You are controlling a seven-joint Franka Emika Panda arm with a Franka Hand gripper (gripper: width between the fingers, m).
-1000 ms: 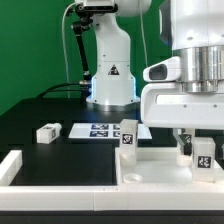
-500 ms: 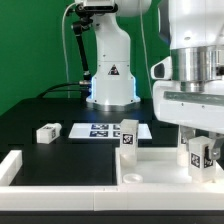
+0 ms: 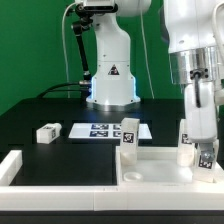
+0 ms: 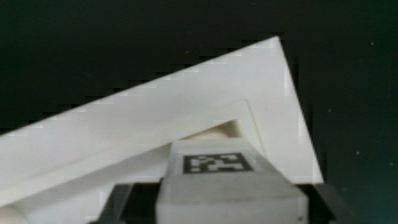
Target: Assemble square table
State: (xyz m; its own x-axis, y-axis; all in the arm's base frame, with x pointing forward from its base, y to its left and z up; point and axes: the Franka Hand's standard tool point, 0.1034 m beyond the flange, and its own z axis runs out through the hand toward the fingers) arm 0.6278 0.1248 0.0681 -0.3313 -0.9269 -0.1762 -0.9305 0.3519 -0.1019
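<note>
Fingers pinch tagged leg over a tabletop corner; second leg stands upright at another tabletop corner.

The white square tabletop lies flat on the black counter, raised rim upward; the wrist view shows one corner with a small socket just inside the rim. An upright leg, a small white block with a black-and-white tag on its side, stands at the tabletop's far corner on the exterior view's left. A lying leg rests on its side on the counter, well apart from the tabletop. The held leg, tag facing the wrist camera, is clamped between the fingers over the corner at the exterior view's right; whether it touches the tabletop cannot be told.
</note>
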